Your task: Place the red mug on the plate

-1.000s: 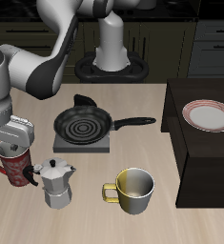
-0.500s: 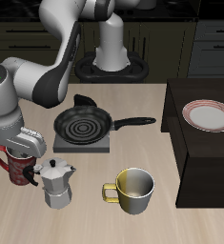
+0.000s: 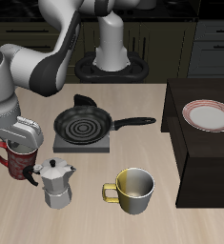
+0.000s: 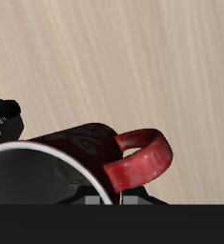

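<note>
The red mug with its white pattern stands by the table's side edge, its handle pointing away from the moka pot. My gripper is right on top of it, fingers straddling the rim and closed on the wall. In the wrist view the mug fills the lower part of the frame, its dark inside and red handle close to the gripper. The plate, white with a reddish-pink rim, lies on a dark raised block at the opposite side of the table, far from the mug.
A grey moka pot stands touching-close beside the mug. A yellow-and-white mug is near the front edge. A black frying pan sits on a grey burner behind them. The dark block under the plate rises above the tabletop.
My gripper came down onto the mug's rim and then rose slightly. The mug looks a touch higher than before. The other things have not moved.
</note>
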